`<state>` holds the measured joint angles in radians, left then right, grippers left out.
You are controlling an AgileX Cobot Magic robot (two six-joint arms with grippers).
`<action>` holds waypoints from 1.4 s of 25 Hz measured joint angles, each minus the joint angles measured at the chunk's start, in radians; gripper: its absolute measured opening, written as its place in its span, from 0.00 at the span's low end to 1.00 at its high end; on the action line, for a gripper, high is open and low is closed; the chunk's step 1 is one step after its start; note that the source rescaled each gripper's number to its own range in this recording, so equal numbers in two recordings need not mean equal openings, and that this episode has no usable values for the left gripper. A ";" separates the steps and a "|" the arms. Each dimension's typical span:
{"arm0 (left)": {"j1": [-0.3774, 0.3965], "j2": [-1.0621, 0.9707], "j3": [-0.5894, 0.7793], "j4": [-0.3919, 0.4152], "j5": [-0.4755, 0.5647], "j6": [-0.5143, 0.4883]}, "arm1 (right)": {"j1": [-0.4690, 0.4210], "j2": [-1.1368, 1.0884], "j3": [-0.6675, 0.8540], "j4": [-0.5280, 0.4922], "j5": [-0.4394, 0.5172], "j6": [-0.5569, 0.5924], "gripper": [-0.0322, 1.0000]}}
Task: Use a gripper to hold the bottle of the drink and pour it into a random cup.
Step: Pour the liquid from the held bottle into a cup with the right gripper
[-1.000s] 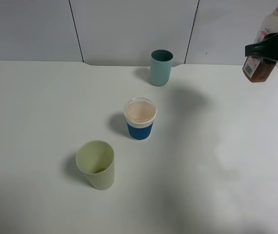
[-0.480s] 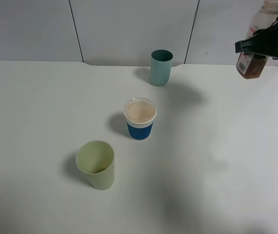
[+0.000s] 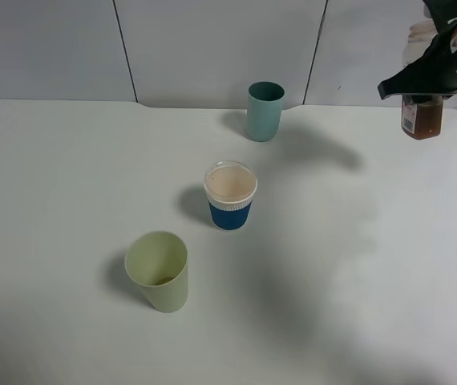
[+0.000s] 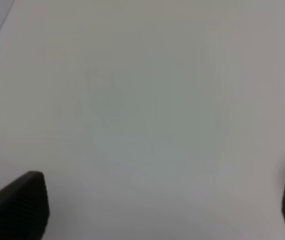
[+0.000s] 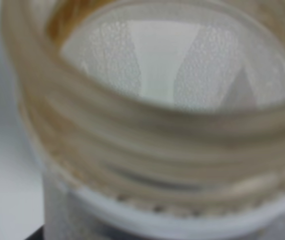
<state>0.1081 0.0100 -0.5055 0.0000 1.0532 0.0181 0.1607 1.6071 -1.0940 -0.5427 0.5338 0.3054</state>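
Pinching bottle (image 3: 422, 117) aloft, right tool (image 3: 422, 85); wrist view alone shows capless neck (image 5: 132, 145); left tool (image 4: 155, 206) spread

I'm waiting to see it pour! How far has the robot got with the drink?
Done: the bottle is off the table, gripped by the right pincer. In hand: it hangs upright in the air, well to the right of the teal cup, with brown drink inside. Left: carry it over that cup, then tip it to pour.
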 joint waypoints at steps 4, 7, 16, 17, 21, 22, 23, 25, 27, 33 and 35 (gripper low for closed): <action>0.000 0.000 0.000 0.000 0.000 0.000 | 0.053 0.067 -0.080 -0.056 0.081 0.000 0.04; 0.000 0.000 0.000 0.000 0.000 0.000 | 0.094 0.121 -0.152 -0.100 0.130 0.001 0.04; 0.000 0.000 0.000 0.000 0.000 0.000 | 0.157 0.272 -0.326 -0.210 0.239 0.001 0.04; 0.000 0.000 0.000 0.000 0.000 0.000 | 0.158 0.280 -0.337 -0.212 0.244 0.001 0.04; 0.000 0.000 0.000 0.000 0.000 0.000 | 0.176 0.308 -0.352 -0.273 0.248 -0.010 0.04; 0.000 0.000 0.000 0.000 0.000 0.000 | 0.180 0.311 -0.352 -0.296 0.248 -0.006 0.04; 0.000 0.000 0.000 0.000 0.000 0.000 | 0.183 0.312 -0.352 -0.319 0.248 0.005 0.04; 0.000 0.000 0.000 0.000 0.000 0.000 | 0.190 0.313 -0.352 -0.365 0.248 0.052 0.04; 0.000 0.000 0.000 0.000 0.000 0.000 | 0.197 0.313 -0.352 -0.415 0.248 0.107 0.04; 0.000 0.000 0.000 0.000 0.001 0.000 | 0.229 0.313 -0.352 -0.489 0.224 0.192 0.04; 0.000 0.000 0.000 0.000 0.001 0.000 | 0.238 0.313 -0.352 -0.499 0.214 0.206 0.04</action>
<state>0.1081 0.0100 -0.5055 0.0000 1.0541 0.0181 0.3985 1.9206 -1.4464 -1.0418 0.7481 0.5111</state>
